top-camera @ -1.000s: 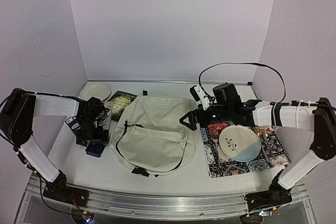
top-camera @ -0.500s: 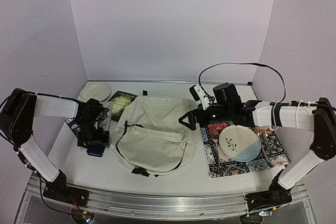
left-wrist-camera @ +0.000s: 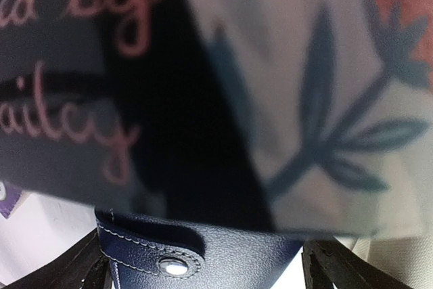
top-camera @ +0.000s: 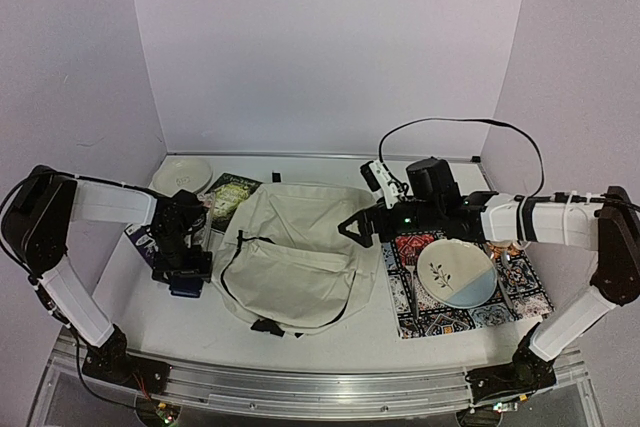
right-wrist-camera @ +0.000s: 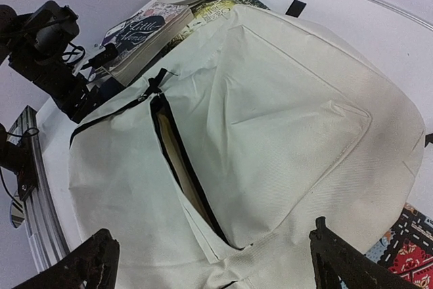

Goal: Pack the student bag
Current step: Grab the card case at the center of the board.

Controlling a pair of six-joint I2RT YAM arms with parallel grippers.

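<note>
Our right tool [right-wrist-camera: 213, 238] hangs released, fingers spread wide, just above the student bag [right-wrist-camera: 284, 120]. The bag lies flat on the surface [top-camera: 180, 332] beneath that tool, zipper gaping. Our left tool [left-wrist-camera: 203, 245] is open around a navy snap case [left-wrist-camera: 149, 252], beside the bag.

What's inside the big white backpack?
Through the backpack's open zipper slit, only a dark edge and a flat tan surface show. Whether that surface is a book or the lining is unclear. The fabric covers everything else inside.
</note>
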